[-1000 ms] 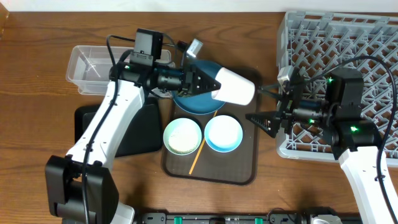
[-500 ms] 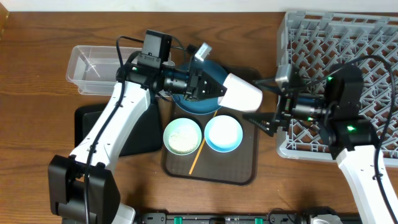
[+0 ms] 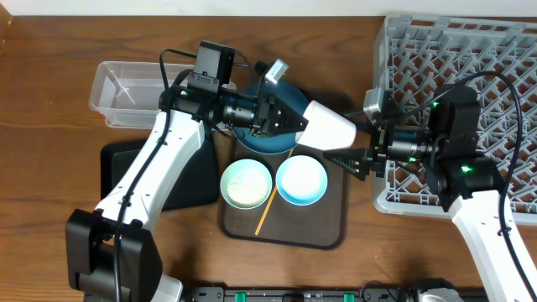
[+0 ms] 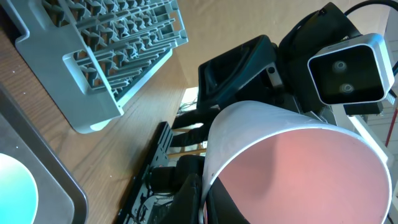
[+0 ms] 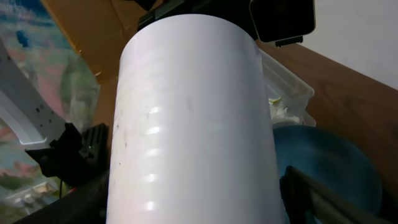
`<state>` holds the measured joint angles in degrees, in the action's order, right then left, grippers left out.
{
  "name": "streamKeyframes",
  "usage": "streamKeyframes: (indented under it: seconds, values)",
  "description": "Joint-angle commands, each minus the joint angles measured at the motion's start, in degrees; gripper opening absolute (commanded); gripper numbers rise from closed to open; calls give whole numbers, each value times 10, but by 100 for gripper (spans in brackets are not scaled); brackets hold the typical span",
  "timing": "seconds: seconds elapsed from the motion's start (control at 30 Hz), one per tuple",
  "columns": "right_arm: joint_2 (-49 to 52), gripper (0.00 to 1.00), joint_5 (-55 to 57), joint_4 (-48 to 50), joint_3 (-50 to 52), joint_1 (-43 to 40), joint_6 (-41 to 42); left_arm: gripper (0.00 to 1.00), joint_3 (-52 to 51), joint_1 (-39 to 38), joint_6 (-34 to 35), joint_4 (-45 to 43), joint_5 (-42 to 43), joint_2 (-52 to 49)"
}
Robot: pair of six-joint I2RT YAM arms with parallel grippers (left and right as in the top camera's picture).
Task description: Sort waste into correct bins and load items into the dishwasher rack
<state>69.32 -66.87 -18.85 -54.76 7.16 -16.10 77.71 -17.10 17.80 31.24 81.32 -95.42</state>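
My left gripper point(image 3: 295, 123) is shut on the rim of the pinkish-white cup point(image 3: 329, 126) and holds it on its side above the brown tray, mouth toward the left wrist camera point(image 4: 292, 168). My right gripper point(image 3: 351, 144) is open, and the cup's white wall point(image 5: 193, 118) lies between its fingers. The dark blue plate point(image 3: 267, 141) lies under the left gripper. The pale mint bowl point(image 3: 246, 183), the light blue bowl point(image 3: 301, 179) and the wooden stick point(image 3: 267, 210) are on the tray. The grey rack point(image 3: 470, 50) stands at the right. The wrapper and tissue are not clearly visible.
The flat brown tray point(image 3: 327, 228) lies mid-table. The clear tub point(image 3: 126, 92) is at the back left, and the black bin point(image 3: 180, 180) is in front of it. The rack's near corner point(image 4: 106, 50) shows in the left wrist view.
My left gripper carried the cup to the right. My right gripper moved left until its open fingers came around the cup.
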Motion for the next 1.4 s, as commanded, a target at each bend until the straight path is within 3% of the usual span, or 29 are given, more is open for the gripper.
streamKeyframes:
  seconds: [0.0, 0.2, 0.53, 0.63, 0.73, 0.9, 1.07, 1.1, 1.23, 1.37]
  values:
    - [2, 91, -6, 12, -3, 5, -7, 6, 3, 0, -5, -1, 18, 0]
    - [2, 89, -7, 52, -3, 5, -6, 6, 3, 0, -5, -1, 18, 0]
    - [2, 76, -7, 50, -3, 5, -1, 7, 3, 0, -5, -1, 16, 0]
    - [2, 74, -7, 41, -3, 5, 0, 15, 3, 0, -5, -1, 11, 0]
    - [2, 72, -3, 12, -3, 5, 0, 31, 2, 0, -6, 0, -42, 0]
    - [2, 52, 91, -63, -3, 5, 20, 32, 2, 0, -6, 40, -214, 0]
    - [2, 63, 129, -99, -3, 5, 24, 18, 1, 0, -12, 48, -239, 0]
    - [2, 66, 129, -99, -3, 5, 23, 6, 1, 0, -12, 48, -239, 0]
    - [2, 66, 129, -98, -3, 5, 23, 7, 1, 0, -12, 49, -240, 0]
    - [2, 69, 129, -99, -3, 5, 23, 17, 1, 0, -20, 64, -240, 0]
